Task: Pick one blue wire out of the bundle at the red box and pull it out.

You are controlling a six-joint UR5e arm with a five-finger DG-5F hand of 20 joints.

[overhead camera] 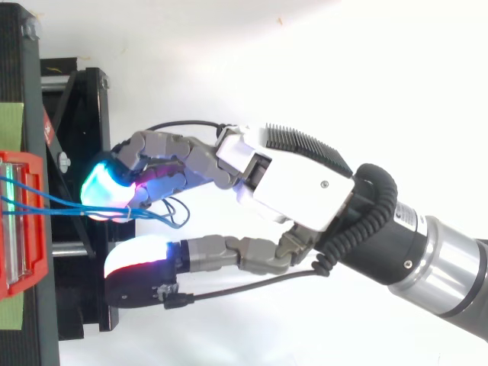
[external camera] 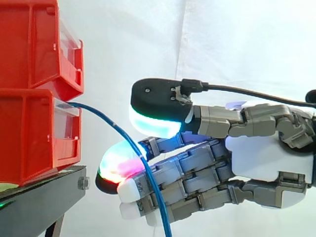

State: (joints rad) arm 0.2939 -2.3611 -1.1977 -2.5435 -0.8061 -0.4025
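Note:
A blue wire [external camera: 111,122] leaves the front of the lower red box [external camera: 29,133] and arcs down to the right. It runs in between the fingers [external camera: 118,165] of my hand [external camera: 261,158], then hangs down in front of the lower fingers. From above, thin blue wires [overhead camera: 53,200] stretch from the red box [overhead camera: 15,221] to the glowing fingertips [overhead camera: 103,191], with a small loop behind them. The fingers are nearly straight and appear to pinch the wire between them. The thumb [overhead camera: 137,263] stands apart to one side and touches nothing.
A second red bin [external camera: 29,44] sits on top of the lower one. Both rest on a black stand [external camera: 44,192] at the left. A white curtain hangs behind. A green strip [overhead camera: 15,122] lies along the stand's top.

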